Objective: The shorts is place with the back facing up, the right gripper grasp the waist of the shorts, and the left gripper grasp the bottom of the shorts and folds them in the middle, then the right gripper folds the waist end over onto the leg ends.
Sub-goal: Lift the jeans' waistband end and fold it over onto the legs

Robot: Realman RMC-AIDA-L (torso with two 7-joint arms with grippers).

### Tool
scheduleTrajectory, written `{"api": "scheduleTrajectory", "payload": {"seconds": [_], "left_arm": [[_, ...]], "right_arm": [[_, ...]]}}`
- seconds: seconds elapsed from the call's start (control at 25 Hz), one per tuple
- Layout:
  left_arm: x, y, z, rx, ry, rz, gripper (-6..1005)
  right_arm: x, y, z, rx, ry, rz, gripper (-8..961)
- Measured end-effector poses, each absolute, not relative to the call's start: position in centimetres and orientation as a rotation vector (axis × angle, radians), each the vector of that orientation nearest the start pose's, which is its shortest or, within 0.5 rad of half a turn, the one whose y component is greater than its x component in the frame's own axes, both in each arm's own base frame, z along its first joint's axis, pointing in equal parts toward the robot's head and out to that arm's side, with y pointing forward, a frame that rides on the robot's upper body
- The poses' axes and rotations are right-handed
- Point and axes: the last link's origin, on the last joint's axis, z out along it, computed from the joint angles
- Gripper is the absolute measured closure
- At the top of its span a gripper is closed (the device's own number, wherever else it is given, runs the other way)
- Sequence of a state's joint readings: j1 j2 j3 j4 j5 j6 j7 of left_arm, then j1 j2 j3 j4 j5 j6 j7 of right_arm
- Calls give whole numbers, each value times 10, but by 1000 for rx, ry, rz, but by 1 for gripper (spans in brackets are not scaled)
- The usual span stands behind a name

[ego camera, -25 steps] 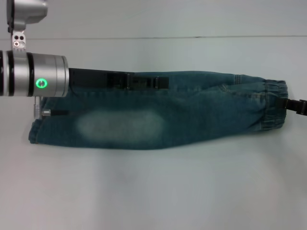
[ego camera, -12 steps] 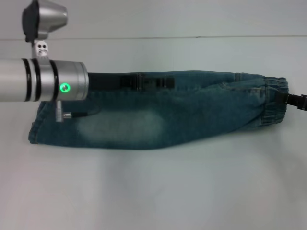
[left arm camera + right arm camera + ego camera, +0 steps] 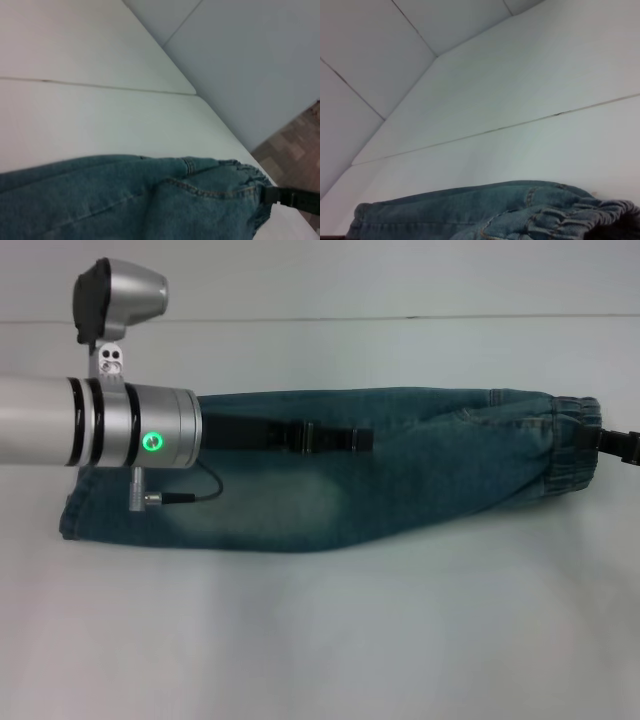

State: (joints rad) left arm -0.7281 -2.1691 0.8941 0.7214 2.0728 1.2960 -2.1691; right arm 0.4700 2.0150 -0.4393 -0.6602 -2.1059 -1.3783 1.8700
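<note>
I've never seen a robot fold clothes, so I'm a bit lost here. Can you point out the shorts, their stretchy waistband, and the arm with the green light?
the shorts [image 3: 420,465]: head view, on the plain denim mid-leg.
the waist of the shorts [image 3: 572,450]: head view, on the gathered elastic band.
the left gripper [image 3: 340,437]: head view, on its black fingers lying over the denim.

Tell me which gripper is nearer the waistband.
Right. The right gripper is at the waistband on the shorts' right end; the left gripper lies over the shorts' middle, well short of it.
</note>
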Motion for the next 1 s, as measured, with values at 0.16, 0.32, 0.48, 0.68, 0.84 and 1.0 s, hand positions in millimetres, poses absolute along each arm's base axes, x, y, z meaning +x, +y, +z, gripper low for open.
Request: {"api": "scheduleTrajectory", "payload": {"seconds": [0.16, 0.32, 0.48, 0.68, 0.84, 1.0], "left_arm": [[-182, 384, -59, -2599, -1354, -547, 381], [-183, 390, -68, -2559, -1344, -498, 537], [-183, 395, -77, -2517, -1317, -453, 643], [-181, 397, -87, -2499, -1280, -394, 755], [-181, 399, -89, -2486, -1272, -395, 883], [-184, 399, -91, -2459, -1273, -390, 944]], "right_arm": [[335, 337, 57, -2155, 1377, 707, 848], [334, 338, 58, -2159, 1372, 707, 848], [333, 338, 62, -2157, 1355, 718, 847], [332, 337, 65, -2150, 1354, 737, 847], [332, 336, 66, -2152, 1356, 740, 846], [331, 335, 68, -2158, 1351, 752, 847]]}}
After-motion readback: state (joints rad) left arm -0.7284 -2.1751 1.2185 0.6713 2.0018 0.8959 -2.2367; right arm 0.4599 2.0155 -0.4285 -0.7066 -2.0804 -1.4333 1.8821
